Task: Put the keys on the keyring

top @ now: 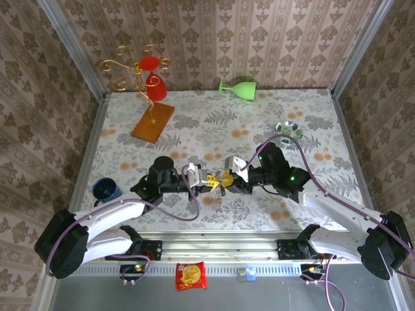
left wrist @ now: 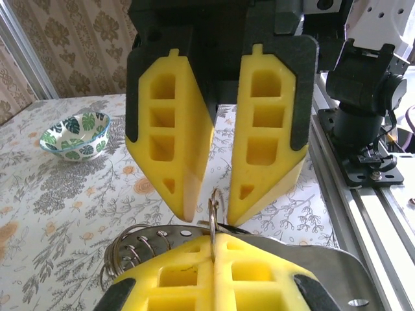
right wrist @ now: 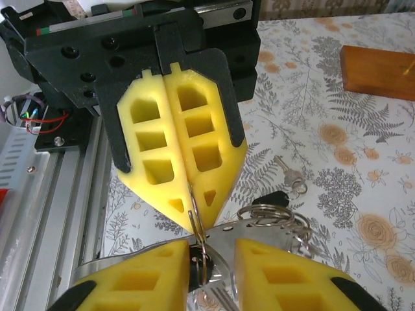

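Note:
Both grippers meet at the table's near centre. My left gripper (top: 211, 181) (left wrist: 214, 238) (right wrist: 192, 219) is shut on a thin split ring (left wrist: 213, 202) (right wrist: 193, 206) standing on edge. That ring hangs on the keyring (left wrist: 324, 259) (right wrist: 262, 228), a flat grey metal hoop with small holes that carry several wire rings (left wrist: 133, 246). My right gripper (top: 229, 182) (right wrist: 213, 256) (left wrist: 211, 217) faces the left one, open, its fingers either side of the split ring. A black key head (right wrist: 196, 272) sits between them, and another black-headed key (right wrist: 271, 197) lies behind the hoop.
A silver key (right wrist: 287, 173) lies on the cloth. A leaf-patterned bowl (top: 288, 128) (left wrist: 76, 135) stands at the right. At the back are a tipped green goblet (top: 238, 87) and a gold stand with a red cup (top: 154, 84) on a wooden base (top: 154, 122). A blue cup (top: 106, 189) sits left.

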Motion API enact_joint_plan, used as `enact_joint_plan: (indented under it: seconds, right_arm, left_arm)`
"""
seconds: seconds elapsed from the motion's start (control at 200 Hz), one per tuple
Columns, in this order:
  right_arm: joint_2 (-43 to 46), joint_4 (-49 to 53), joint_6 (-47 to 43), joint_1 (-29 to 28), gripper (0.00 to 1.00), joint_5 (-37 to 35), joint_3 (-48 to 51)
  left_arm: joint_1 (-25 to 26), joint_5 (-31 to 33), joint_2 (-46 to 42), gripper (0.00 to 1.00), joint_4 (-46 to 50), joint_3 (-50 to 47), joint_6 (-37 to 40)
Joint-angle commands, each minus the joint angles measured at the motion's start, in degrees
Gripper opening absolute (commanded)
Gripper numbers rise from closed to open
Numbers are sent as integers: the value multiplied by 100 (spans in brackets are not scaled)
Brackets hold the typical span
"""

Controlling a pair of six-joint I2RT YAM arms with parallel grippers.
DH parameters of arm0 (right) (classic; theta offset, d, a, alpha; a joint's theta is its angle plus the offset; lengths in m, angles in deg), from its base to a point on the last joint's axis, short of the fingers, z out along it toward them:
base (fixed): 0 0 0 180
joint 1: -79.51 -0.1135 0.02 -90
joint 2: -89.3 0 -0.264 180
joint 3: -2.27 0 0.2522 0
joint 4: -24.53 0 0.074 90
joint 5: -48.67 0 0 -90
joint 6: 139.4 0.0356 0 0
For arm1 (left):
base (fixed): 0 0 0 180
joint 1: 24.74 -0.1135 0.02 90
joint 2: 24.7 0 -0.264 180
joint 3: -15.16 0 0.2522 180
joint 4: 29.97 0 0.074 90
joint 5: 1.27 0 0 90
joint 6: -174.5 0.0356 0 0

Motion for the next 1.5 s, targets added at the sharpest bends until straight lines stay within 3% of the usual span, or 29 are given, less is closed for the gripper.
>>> enact_joint_plan:
  seconds: [0.0,0.32,0.75,1.0,1.18,1.495]
  right_arm:
    - [115,-114,95,1,22,163,72]
    - [345,381,-87,1,24,-208,62]
    - [125,465,-130,1,1,-171,1]
    - [-126,726,-223,-13,0,-215,-157]
    - [286,281,-128,-7,23,-292,67]
    - [221,-298,222,-7,27,38,203]
  left_arm:
    - [-26,-232,-3,0,-456,-42,-118]
    - [-26,-199,4,0,-486,-86,-105]
    - [-26,-217,-40,0,-532,-103,-96]
    - [-26,-230,-31,0,-498,-78,-35]
    - [-26,-270,-5,0,-466,-90,-22]
    - [-10,-305,57,0,-658,-93,-102]
